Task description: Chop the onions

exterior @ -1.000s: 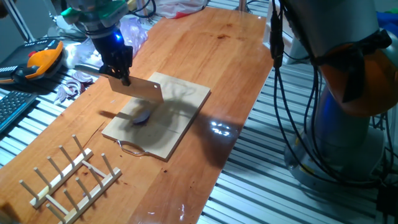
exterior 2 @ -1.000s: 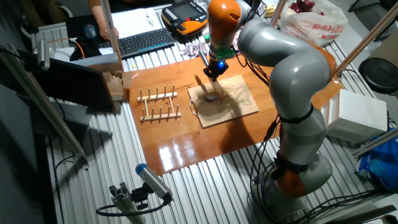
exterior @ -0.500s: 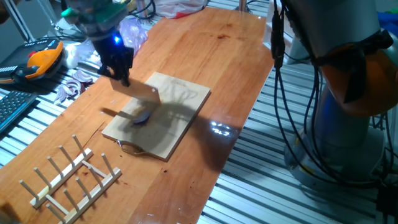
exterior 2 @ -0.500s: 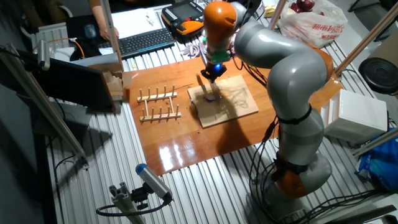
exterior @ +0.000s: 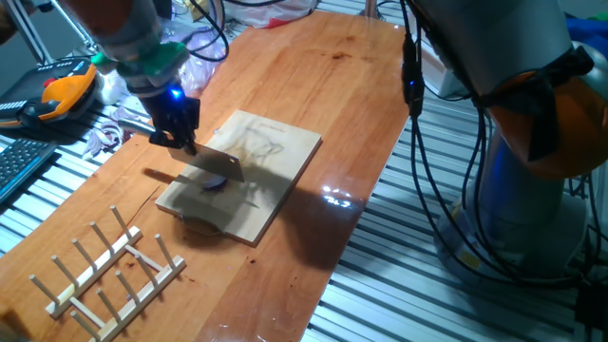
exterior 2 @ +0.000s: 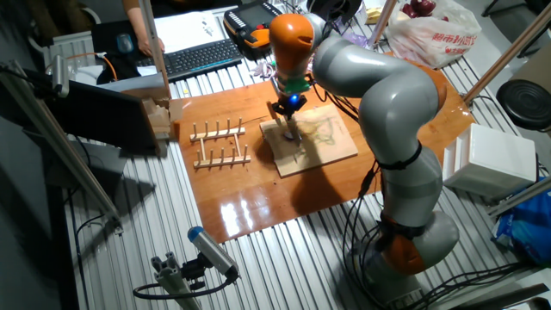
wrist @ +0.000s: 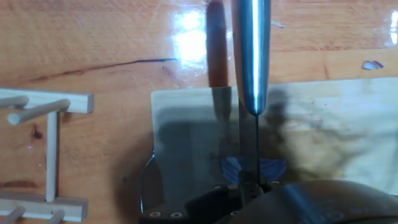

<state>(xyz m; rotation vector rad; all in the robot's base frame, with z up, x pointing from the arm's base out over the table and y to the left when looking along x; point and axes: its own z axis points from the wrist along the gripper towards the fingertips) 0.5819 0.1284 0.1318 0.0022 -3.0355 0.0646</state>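
The black two-finger pincer [exterior: 180, 141] is clamped on the thin metal next to the handle of a flat steel cleaver [exterior: 211, 163], whose blade is lowered onto the small purple onion piece [exterior: 215, 183]. The onion lies on the pale rectangular wooden cutting board [exterior: 271, 171], near the board's end closest to the pincer. In the hand view the blade is seen edge-on above the onion [wrist: 231, 166]. The board rests on the reddish wooden tabletop [exterior: 323, 85]. A light wooden peg rack [exterior: 109, 271] stands well apart from the board.
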